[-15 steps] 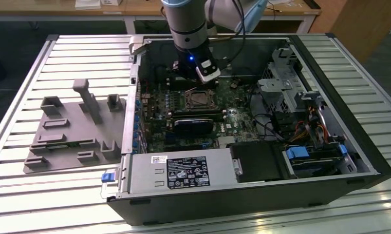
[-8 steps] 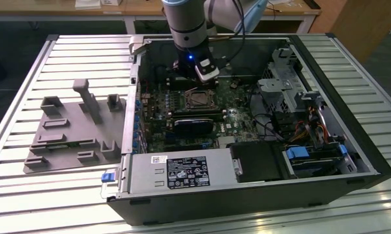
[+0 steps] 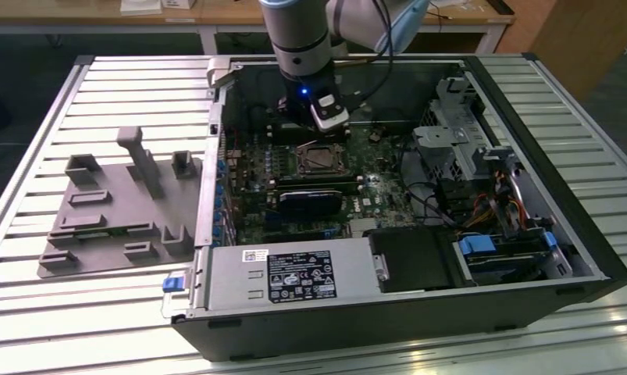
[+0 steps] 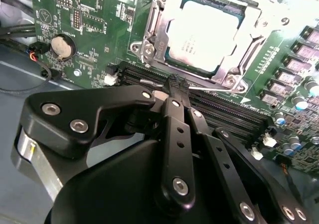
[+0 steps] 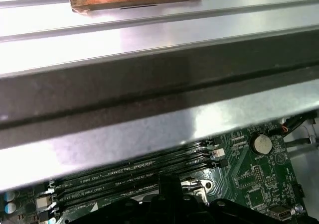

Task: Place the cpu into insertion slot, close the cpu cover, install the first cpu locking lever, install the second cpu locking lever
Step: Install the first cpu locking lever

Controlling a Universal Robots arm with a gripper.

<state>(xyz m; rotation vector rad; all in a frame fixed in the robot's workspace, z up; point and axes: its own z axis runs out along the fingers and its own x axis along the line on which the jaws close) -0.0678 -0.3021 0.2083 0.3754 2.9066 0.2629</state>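
In the second wrist view the cpu point(image 4: 204, 32) lies flat in the insertion slot point(image 3: 316, 158), its pale metal top showing through the window of the cpu cover point(image 4: 152, 37). The silver cover frame lies down around the chip. A thin silver locking lever point(image 4: 212, 88) runs along the slot's edge beside the memory slots. My gripper point(image 4: 174, 80) is shut, its black fingertips together and touching that lever; nothing is held between them. In the exterior view the gripper point(image 3: 329, 121) hangs inside the open computer case, just behind the slot.
Long black memory slots point(image 4: 224, 112) lie right beside the socket. A coin battery point(image 4: 62, 46) sits on the green board. The case wall point(image 5: 149, 84) stands close to the wrist. A grey power supply point(image 3: 282, 273), a black module point(image 3: 313, 199) and a grey fixture plate point(image 3: 115, 211) lie nearby.
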